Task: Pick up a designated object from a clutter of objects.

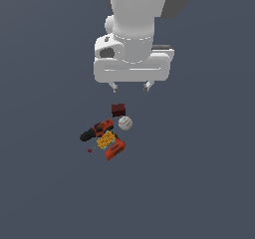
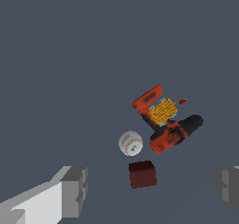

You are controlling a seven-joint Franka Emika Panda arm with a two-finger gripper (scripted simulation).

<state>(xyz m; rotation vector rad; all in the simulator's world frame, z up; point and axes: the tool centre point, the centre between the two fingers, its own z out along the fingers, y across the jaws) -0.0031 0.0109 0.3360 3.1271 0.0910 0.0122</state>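
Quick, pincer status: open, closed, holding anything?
Pincer: open, holding nothing, above the dark red cube, apart from the yellow-orange gridded block.

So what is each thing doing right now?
pincer: open, empty, up above the pile.
yellow-orange gridded block: lying on the drill, not grabbed.
power drill: lying on its side.
white ball: resting beside the drill.
dark red cube: sitting flat, alone.
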